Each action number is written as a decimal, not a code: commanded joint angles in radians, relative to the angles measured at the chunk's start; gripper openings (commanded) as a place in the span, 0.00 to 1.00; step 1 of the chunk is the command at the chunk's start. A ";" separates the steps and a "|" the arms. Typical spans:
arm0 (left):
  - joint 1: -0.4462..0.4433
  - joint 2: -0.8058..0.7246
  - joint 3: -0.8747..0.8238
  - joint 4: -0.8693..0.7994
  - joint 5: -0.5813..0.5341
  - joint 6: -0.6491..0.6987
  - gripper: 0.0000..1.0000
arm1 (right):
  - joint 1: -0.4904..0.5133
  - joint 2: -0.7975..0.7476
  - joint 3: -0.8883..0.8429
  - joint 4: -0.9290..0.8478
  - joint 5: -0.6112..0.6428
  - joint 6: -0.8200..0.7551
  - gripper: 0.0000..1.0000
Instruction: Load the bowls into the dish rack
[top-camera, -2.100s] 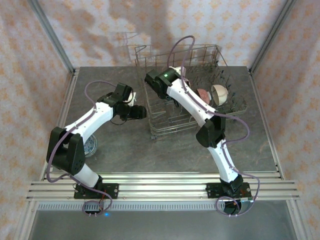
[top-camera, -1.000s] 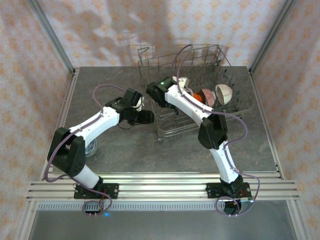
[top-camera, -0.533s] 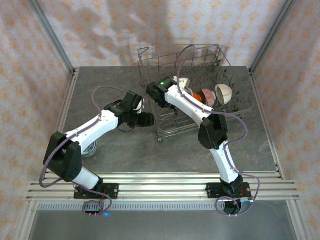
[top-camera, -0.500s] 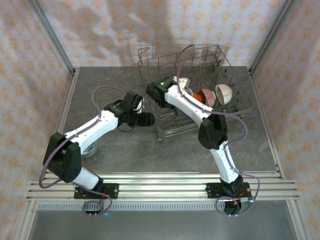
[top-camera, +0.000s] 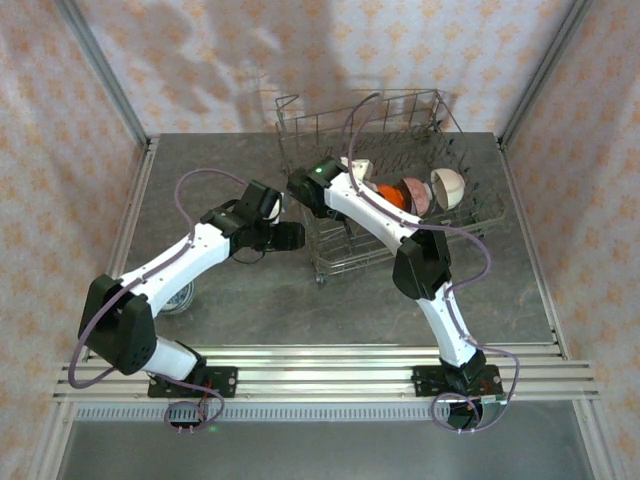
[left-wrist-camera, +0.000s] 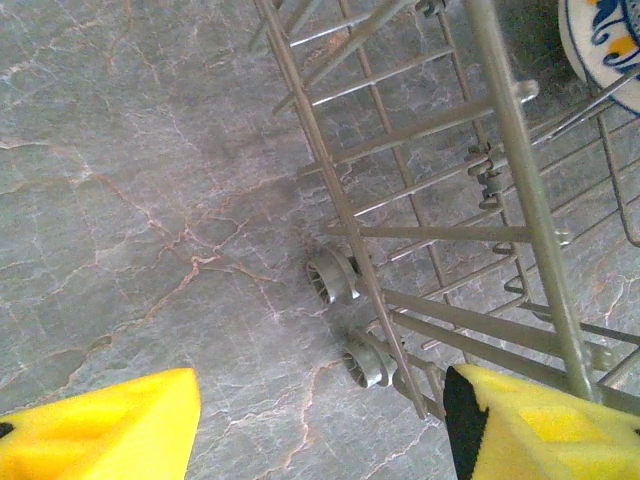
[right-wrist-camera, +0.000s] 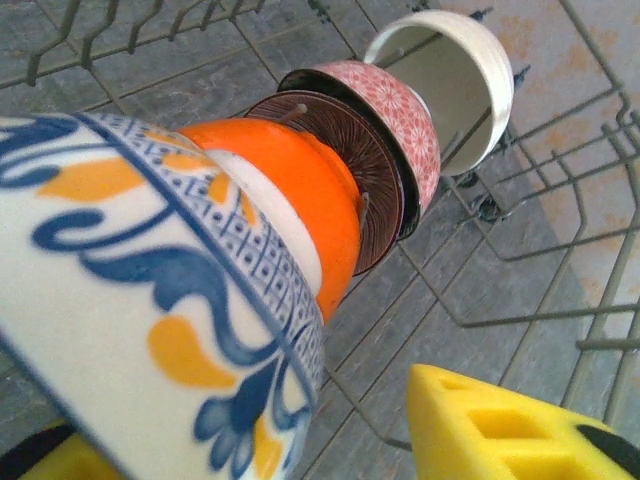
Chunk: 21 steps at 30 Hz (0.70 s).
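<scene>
Bowls stand on edge in a row as a two-arm robot fills the rack (top-camera: 400, 95). Nearest the bases, one bowl (top-camera: 178, 297) sits on the table (top-camera: 300, 310), half hidden under the left arm and well apart from the rack; it is not yet loaded.

Farther in, the left gripper (left-wrist-camera: 320, 430) hovers well above the table at the rack's near left corner. Its yellow fingers (left-wrist-camera: 100, 430) are spread wide, with nothing between them but stone and the rack's wheels (left-wrist-camera: 333, 275). One finger overlaps the bottom wire in view; whether it touches cannot be told.

Beyond, the right arm reaches into the rack from its left side. The right gripper (right-wrist-camera: 250, 440) straddles a blue-and-yellow bowl (right-wrist-camera: 150, 300) with its jaws parted. The finger in clear view stands off the bowl's wall, so the bowl looks released, not pinched.

That bowl stands among the tines against an orange bowl (right-wrist-camera: 290, 200). Behind it come a brown bowl (right-wrist-camera: 385, 180), a pink bowl (right-wrist-camera: 395, 110) and a white bowl (right-wrist-camera: 450, 90), nested one after another toward the rack's far right side.

Five bowls are in the rack by this count, and at least one waits on the table. Judged from that, loading is well past halfway, with the table bowl the likely next job for the empty left gripper.
</scene>
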<state>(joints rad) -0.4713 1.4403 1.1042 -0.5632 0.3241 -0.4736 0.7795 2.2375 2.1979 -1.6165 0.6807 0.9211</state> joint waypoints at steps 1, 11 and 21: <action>-0.001 -0.043 -0.001 -0.034 -0.060 -0.003 0.67 | 0.007 0.008 0.028 -0.108 0.020 -0.040 0.51; 0.054 -0.132 -0.027 -0.092 -0.136 -0.039 0.68 | 0.007 -0.085 -0.066 0.130 0.001 -0.273 0.67; 0.150 -0.233 -0.031 -0.204 -0.196 -0.028 0.74 | -0.017 -0.119 -0.095 0.281 -0.109 -0.467 0.78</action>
<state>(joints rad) -0.3439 1.2442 1.0740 -0.6857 0.1890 -0.5045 0.7757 2.1803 2.1128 -1.3930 0.5915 0.5396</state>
